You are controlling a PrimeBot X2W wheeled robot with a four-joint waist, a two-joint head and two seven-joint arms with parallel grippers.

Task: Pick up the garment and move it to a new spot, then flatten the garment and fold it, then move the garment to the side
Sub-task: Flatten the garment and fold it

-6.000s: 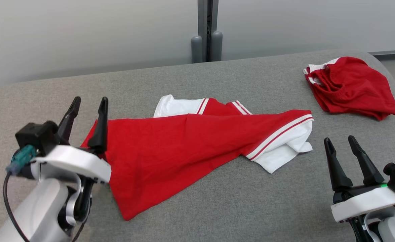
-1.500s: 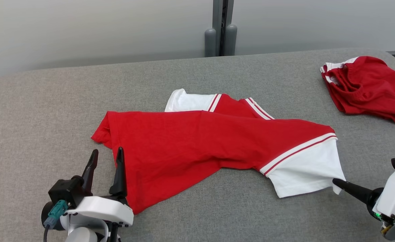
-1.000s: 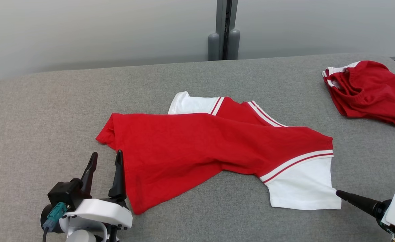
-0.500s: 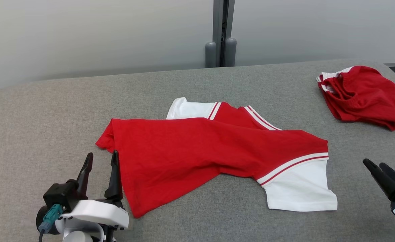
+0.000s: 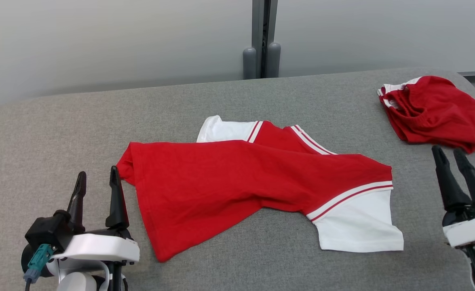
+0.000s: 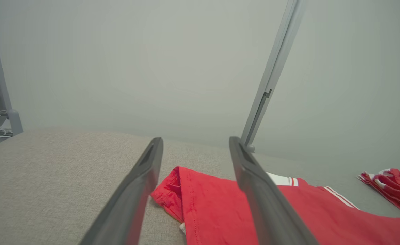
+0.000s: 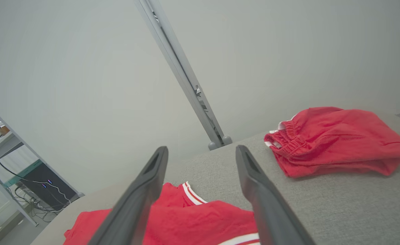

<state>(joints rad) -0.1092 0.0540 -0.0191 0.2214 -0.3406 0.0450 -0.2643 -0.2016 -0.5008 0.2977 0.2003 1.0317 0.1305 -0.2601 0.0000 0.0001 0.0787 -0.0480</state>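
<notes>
Lying rumpled, red garment [image 5: 237, 182], left claw [image 5: 98, 171] spread just beside its corner, right claw [image 5: 446, 149] spread, nearby but apart.

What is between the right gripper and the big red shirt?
Nothing, only bare grey cushion. The head view shows the right gripper standing apart from the red shirt and its white sleeve.

Crumpled red shorts [image 5: 435, 111], white trim, upper right of head view, on grey fabric surface [image 5: 79, 117]. Grey post [image 5: 261, 38] top centre, against pale wall [image 5: 100, 40]. Dark cabled box [image 7: 46, 187] lower left, right wrist view.
</notes>
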